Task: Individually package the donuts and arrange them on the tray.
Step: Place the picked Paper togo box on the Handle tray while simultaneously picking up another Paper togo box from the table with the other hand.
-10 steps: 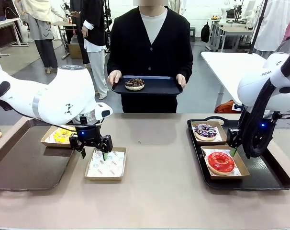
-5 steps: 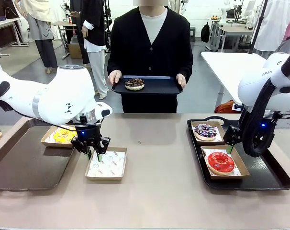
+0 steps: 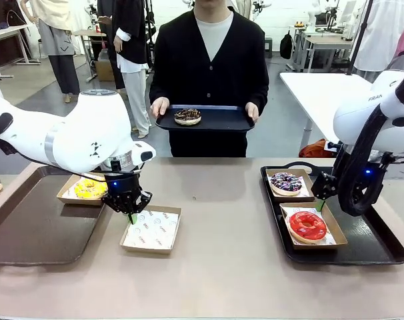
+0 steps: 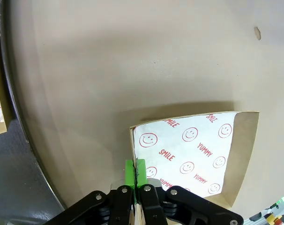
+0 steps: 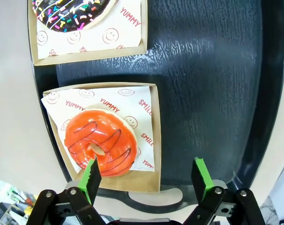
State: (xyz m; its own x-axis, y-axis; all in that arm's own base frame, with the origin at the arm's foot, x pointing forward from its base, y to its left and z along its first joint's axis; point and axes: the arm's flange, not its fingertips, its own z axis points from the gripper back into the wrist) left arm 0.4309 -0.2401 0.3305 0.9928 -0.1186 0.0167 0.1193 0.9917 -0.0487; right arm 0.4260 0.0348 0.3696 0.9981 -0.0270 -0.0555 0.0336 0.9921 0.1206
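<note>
Left hand at lower left of centre, pinched on the near-left wall of an empty paper-lined box on the counter. Right hand at right, fingers spread, nothing held, hovering over the black tray. Red donut boxed on that tray; purple-white sprinkled donut boxed just behind it. Yellow donut boxed at left, on the brown tray's edge. Farther back, person holding a dark tray with the chocolate donut.
</note>
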